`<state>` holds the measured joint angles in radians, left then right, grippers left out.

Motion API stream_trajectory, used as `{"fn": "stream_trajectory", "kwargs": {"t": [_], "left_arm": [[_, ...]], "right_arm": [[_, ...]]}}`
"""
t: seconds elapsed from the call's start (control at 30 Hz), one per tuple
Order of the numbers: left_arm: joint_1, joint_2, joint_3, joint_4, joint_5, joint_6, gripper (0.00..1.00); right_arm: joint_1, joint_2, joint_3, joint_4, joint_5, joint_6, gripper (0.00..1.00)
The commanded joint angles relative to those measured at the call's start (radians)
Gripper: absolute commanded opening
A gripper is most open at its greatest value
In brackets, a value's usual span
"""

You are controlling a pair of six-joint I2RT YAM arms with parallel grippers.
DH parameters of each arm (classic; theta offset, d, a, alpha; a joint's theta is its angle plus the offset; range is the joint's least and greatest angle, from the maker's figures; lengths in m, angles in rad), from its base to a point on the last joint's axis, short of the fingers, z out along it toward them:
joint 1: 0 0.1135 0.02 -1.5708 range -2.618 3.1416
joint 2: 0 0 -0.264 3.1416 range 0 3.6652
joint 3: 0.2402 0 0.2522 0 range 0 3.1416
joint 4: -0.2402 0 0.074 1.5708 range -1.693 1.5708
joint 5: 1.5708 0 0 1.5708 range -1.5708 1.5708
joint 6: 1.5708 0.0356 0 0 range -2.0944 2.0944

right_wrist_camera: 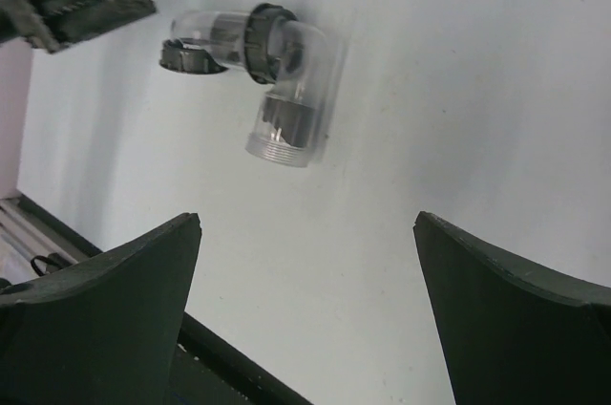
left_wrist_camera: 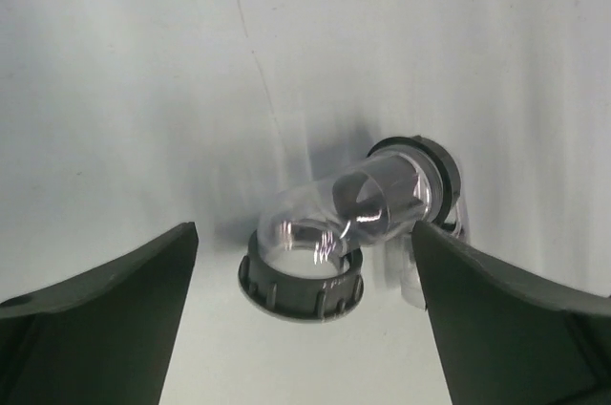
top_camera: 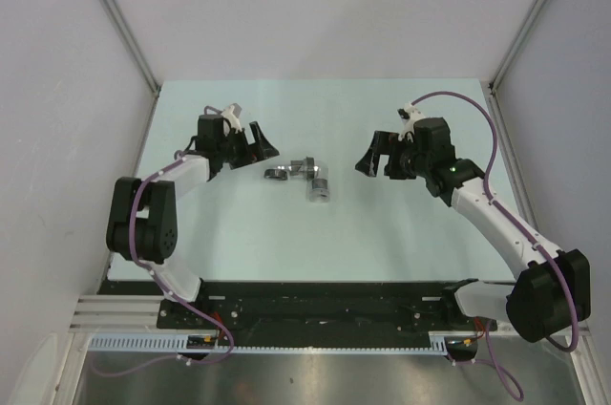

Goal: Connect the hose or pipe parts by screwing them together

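The clear elbow pipes, apparently screwed together, lay on the desk between the left gripper and right gripper. Both jaws stood released and empty, probably because joining was finished.

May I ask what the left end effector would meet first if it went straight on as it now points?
Probably the joined pipe piece, lying on the table just ahead of the open left end effector; the depth is unclear.

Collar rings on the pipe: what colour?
Collar rings are dark grey, pipe parts clear; best in left wrist view.
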<state>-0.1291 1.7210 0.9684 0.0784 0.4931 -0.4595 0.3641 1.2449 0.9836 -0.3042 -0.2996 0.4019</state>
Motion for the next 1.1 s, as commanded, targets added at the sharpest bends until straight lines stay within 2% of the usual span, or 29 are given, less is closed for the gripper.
{"fn": "stream_trajectory", "kwargs": {"t": [0.0, 0.23, 0.47, 0.57, 0.8, 1.07], "left_arm": [[0.013, -0.132, 0.062, -0.147, -0.096, 0.110, 1.00], [-0.026, -0.331, 0.017, -0.183, -0.027, 0.130, 1.00], [-0.202, -0.613, -0.068, -0.177, -0.057, 0.189, 1.00], [-0.231, -0.716, -0.097, -0.167, -0.059, 0.168, 1.00], [-0.251, -0.925, -0.184, -0.141, -0.071, 0.111, 1.00], [-0.253, -1.077, -0.327, 0.027, -0.054, 0.084, 1.00]], "right_arm": [[-0.008, -0.056, 0.038, -0.098, 0.082, -0.026, 1.00], [-0.005, -0.143, 0.038, -0.104, 0.136, 0.023, 1.00], [-0.001, -0.199, 0.038, -0.111, 0.128, 0.048, 1.00], [0.001, -0.226, 0.038, -0.115, 0.134, 0.052, 1.00], [-0.004, -0.328, 0.038, -0.076, 0.160, 0.060, 1.00], [0.001, -0.374, 0.036, -0.061, 0.195, 0.072, 1.00]]}}
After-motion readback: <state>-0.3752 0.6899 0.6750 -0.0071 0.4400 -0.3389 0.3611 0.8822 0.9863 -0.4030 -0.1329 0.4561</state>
